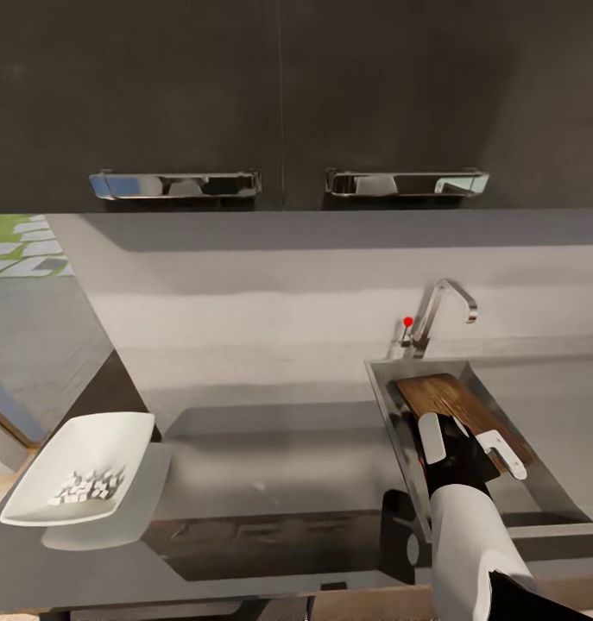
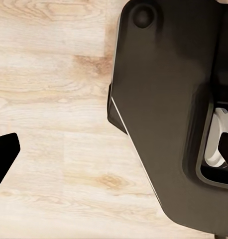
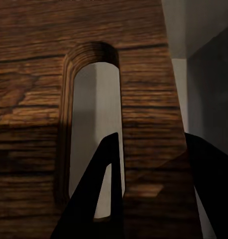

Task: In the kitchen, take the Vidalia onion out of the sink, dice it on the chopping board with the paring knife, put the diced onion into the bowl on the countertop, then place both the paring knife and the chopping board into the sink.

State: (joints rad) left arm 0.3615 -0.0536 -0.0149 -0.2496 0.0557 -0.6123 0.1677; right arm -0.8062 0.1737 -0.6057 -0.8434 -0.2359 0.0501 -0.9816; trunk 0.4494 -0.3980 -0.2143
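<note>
Landmark: sink, set in the countertop.

Chopping board inside the sink, tilted, far end toward the tap, near end under the right gripper. Right gripper over the sink's near half, fingers spread either side of the board's end. In right wrist view, dark board grain up close with its slotted handle hole; one dark finger across the slot, the other past the board's edge. Jaws set about the board's handle end; firm clamp or loose, cannot tell.

Bowl on the countertop well left of the sink, small white diced pieces inside.

Left wrist view: pale wood floor, dark robot body, a black fingertip at each side edge; left jaws wide apart.
</note>
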